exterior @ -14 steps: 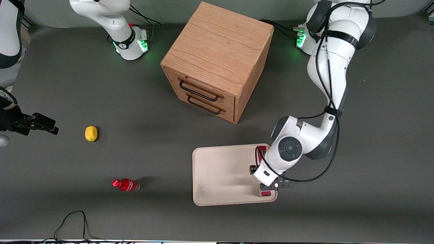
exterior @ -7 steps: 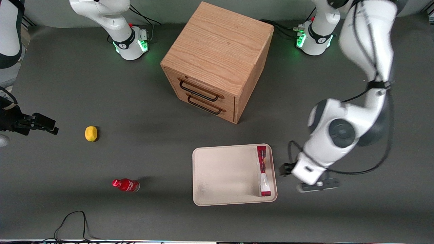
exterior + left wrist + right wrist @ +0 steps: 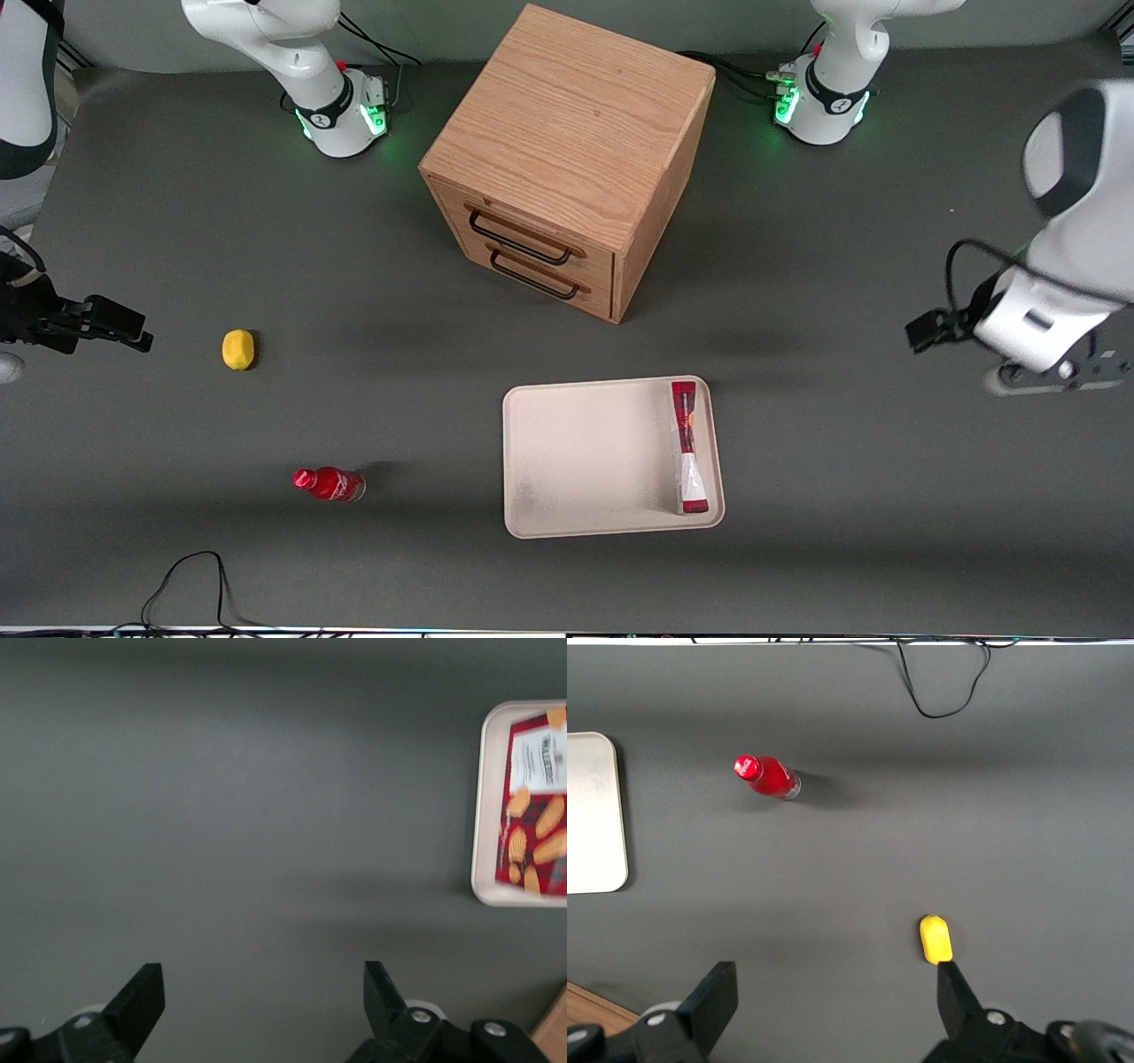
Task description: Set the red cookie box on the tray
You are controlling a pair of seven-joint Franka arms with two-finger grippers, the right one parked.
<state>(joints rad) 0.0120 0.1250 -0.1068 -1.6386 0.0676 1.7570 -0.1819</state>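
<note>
Since a second ago the arm has swung off the tray (image 3: 594, 456) toward its own end of the table, so in the front view the gripper (image 3: 1045, 368) hangs well clear at about three o'clock from the red cookie box (image 3: 685, 447), which stands on its long narrow side along the tray's edge nearest the working arm. In the left wrist view the gripper (image 3: 264, 1003) shows its fingers (image 3: 140, 999) spread wide with nothing between them above bare table, the box (image 3: 536, 806) resting on the tray (image 3: 486, 806). The carton looks light, stiff and crushable, best pinched across its narrow width near the middle.
</note>
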